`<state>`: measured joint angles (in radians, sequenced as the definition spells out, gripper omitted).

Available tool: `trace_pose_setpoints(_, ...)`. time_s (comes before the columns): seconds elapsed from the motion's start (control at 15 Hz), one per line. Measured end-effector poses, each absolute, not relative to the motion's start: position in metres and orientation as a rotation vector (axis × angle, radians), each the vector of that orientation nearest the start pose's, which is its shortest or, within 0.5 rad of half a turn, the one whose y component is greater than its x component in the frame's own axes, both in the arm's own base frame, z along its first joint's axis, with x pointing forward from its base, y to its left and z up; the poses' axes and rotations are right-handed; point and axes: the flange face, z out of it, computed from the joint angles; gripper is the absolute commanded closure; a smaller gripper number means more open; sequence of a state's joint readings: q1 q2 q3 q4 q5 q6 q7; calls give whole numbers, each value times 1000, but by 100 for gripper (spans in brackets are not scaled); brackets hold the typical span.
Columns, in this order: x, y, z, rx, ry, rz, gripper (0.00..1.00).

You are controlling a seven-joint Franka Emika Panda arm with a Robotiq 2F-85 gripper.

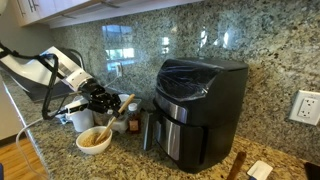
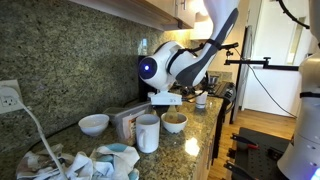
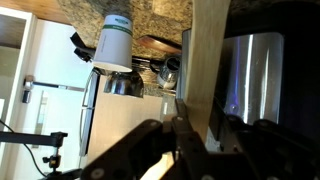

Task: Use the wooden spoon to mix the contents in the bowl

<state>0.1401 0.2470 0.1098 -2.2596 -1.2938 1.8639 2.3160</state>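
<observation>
Spoon [image 3: 208,60], clamped in the pincer [image 3: 190,125], should tip down into the bowl [image 1: 94,145] below the pincer and sweep slowly so no grains [image 1: 95,136] spill.

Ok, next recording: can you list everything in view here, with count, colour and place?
the bowl: one, white, on the counter below the gripper
the contents: one low heap, tan, inside the bowl
the wooden spoon: one, light brown, held in the gripper
air fryer: one, black with a silver band, against the backsplash
mug: one, white, beside the bowl
second bowl: one, white, nearer the backsplash
wall outlets: two, white, on the backsplash, one beyond the air fryer
crumpled pile: one, white and pale blue, at the counter's near end; what it is I cannot tell
counter: one, speckled brown granite
robot arm: one, white
gripper: one, black, closed on the wooden spoon
</observation>
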Motion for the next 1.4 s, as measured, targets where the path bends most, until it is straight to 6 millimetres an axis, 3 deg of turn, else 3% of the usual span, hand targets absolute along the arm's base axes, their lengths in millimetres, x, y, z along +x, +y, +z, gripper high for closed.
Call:
trace_pose_setpoints(0.4, 502, 48, 254, 1698, -1133, 1018, 93)
trace_pose_setpoints(0.87, 500, 57, 248, 1766, -1017, 951, 93)
trace_pose_setpoints(1.4, 507, 66, 246, 1853, -1064, 947, 93)
